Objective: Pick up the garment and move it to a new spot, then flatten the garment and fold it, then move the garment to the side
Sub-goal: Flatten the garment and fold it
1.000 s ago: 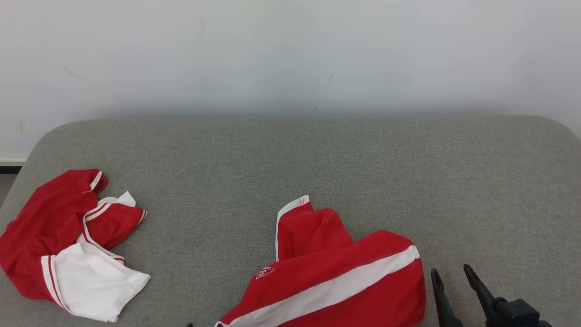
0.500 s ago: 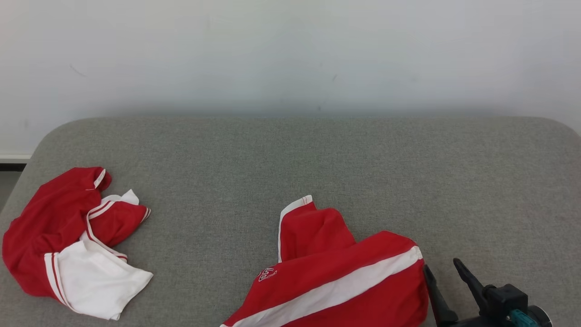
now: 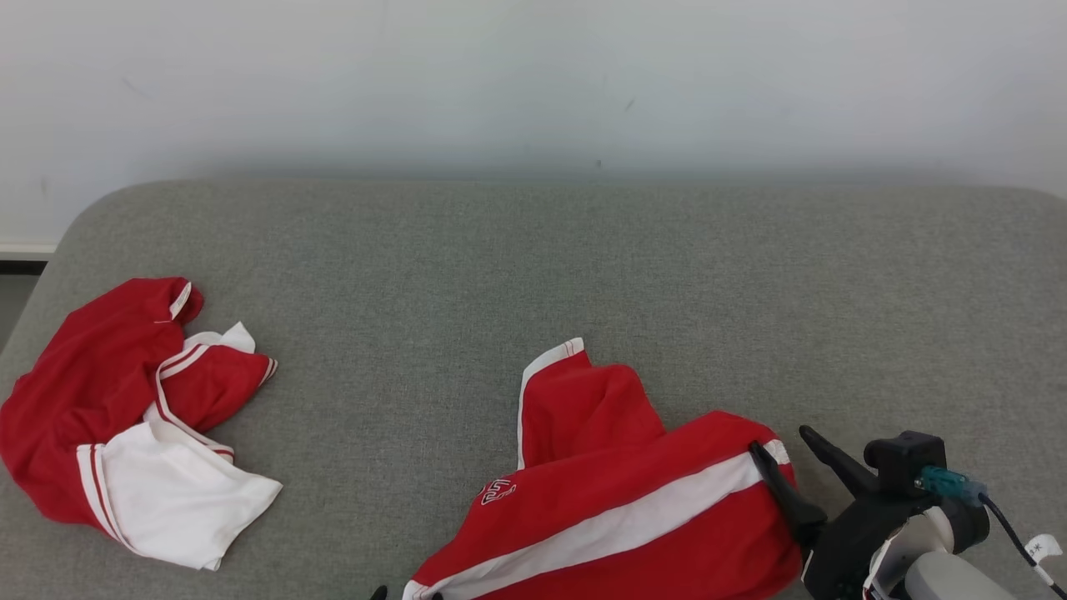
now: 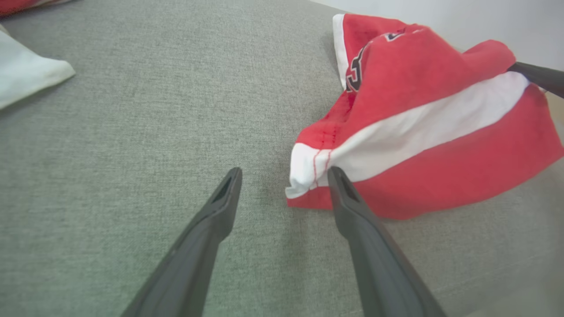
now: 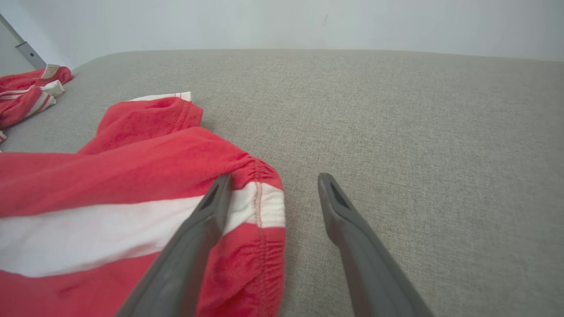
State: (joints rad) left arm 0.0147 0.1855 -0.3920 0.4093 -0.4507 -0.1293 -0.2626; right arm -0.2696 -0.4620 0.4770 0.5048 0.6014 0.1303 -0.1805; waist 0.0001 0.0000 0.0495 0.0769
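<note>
The rumpled garment (image 3: 617, 508) lies between my open, empty left gripper (image 4: 284, 171) and right gripper (image 5: 274, 177), so I judge flattening and folding not yet done

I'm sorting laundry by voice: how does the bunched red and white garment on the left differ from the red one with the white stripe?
The bunched garment is crumpled with a large white panel; the striped garment lies flatter with one broad white band. The bunched garment sits far left, apart from the arms; the striped garment has the open left pincer and right pincer at its ends. Both are red and white, on grey upholstery.
</note>
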